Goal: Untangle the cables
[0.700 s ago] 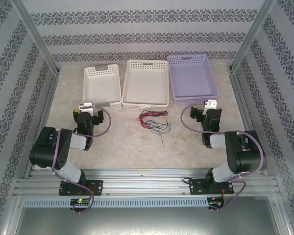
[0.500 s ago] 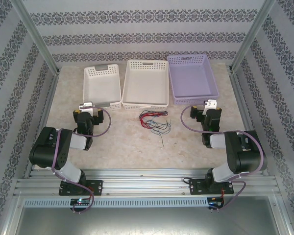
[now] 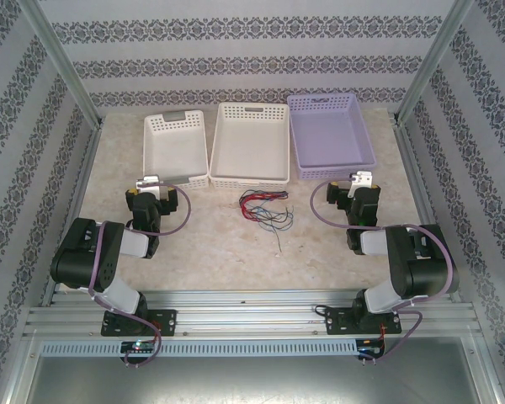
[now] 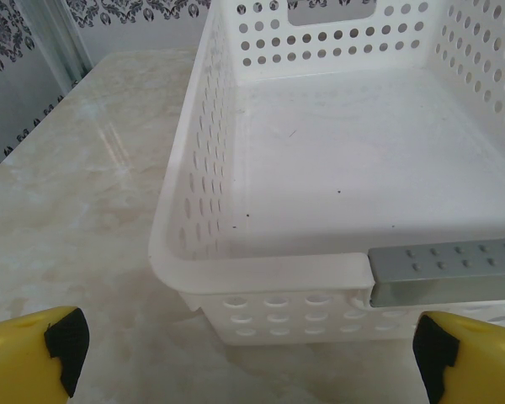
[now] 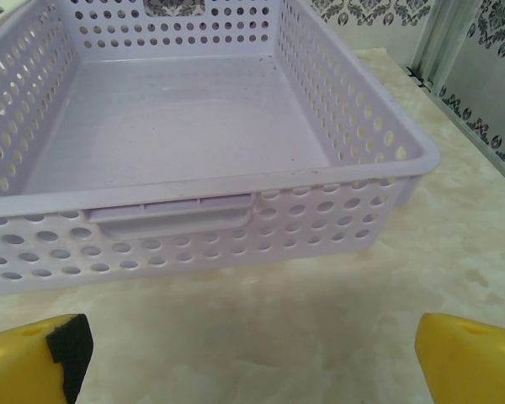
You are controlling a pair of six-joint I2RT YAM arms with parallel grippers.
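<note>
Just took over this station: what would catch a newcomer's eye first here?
A small tangle of red, dark and blue cables lies on the table, just in front of the middle basket. Behind it stand three empty perforated baskets in a row: left white basket, middle white basket, and lilac basket on the right.

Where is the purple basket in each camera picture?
Top view: purple basket, far right of three baskets.
Right wrist view: upper left and centre, beyond the right hand.
Left wrist view: faces the left white basket.
Shared landmark: the marble table.
</note>
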